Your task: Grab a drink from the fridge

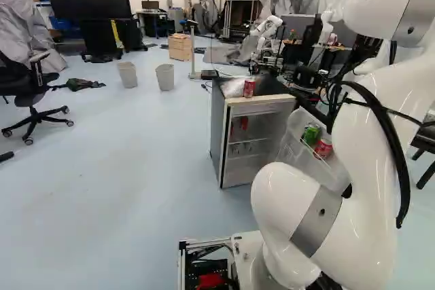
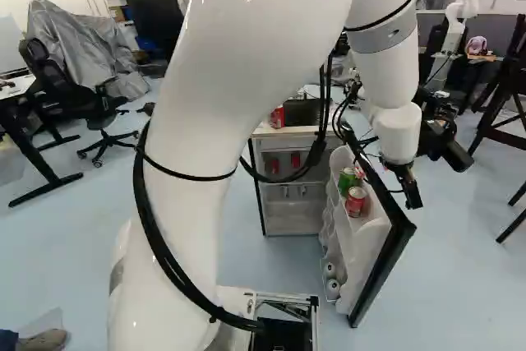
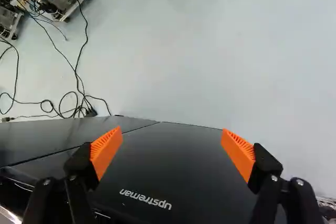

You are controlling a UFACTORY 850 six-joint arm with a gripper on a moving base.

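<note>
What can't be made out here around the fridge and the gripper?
- Whether the gripper touches the door: the wrist view looks down along it and hides the gap; it is too small in the right base view.
- What the red items inside the fridge are: too small in both base views.
- The pale round things low in the door: too small, right base view.
- The door's bottom, left base view: behind the arm.

Fridge door [image 1: 293,149] partly behind arm [image 1: 360,188]
</note>
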